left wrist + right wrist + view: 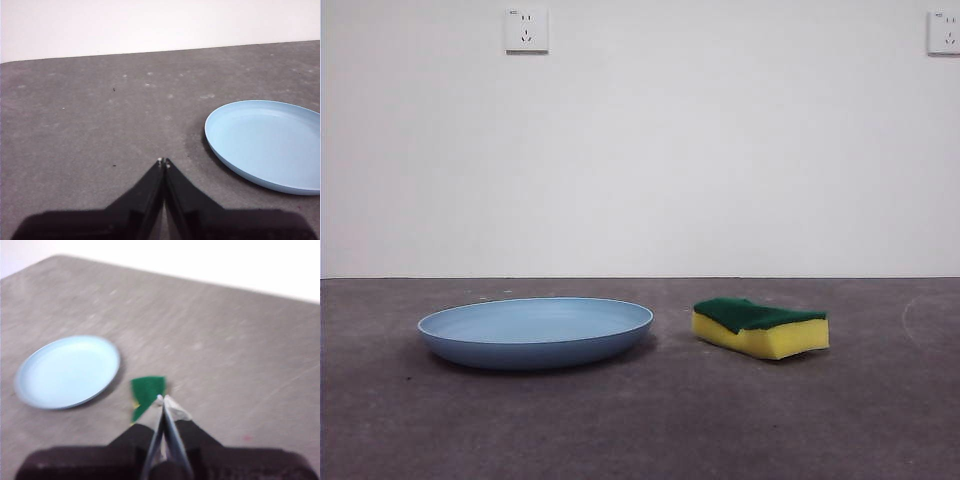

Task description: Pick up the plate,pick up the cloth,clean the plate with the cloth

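One plate (535, 332), one sponge (761, 327), two wall sockets (526, 30).

Plate and sponge side by side on the table.
In the front view the sponge (761, 327) lies right of the plate (535, 332), near it but apart, both flat on the table (640, 430). Behind the plate stands a wall (640, 150). The right wrist view is blurred; the sponge seems partly hidden there.
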You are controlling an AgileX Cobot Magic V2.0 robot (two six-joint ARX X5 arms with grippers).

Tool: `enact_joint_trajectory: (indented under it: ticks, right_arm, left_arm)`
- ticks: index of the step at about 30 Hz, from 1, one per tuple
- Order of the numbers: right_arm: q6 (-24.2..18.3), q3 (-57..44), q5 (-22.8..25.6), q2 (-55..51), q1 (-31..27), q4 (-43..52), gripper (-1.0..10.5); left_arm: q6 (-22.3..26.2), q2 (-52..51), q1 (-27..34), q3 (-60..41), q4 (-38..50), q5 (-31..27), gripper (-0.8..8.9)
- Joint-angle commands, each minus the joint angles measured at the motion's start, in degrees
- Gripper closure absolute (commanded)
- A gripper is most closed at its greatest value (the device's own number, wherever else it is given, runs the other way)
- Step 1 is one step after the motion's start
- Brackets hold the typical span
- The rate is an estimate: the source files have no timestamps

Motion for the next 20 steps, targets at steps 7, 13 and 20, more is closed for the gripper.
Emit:
enact_joint_trajectory:
  ticks: [7,13,20]
  right_arm:
    - [1.4,-16.4,-4.5,-12.1,-14.7,19.5,9.5]
    - [2.1,-29.2,-6.0,-19.7,-16.4,26.3,9.5]
    - [6.3,-37.9,-6.0,-25.6,-16.4,26.9,9.5]
  left_arm:
    - [-0.3,-0.2,0.2,-0.8,0.1,0.0,8.17]
    - [-0.3,-0.2,0.2,-0.8,0.1,0.0,8.17]
    - [-0.3,-0.2,0.2,-0.8,0.1,0.0,8.17]
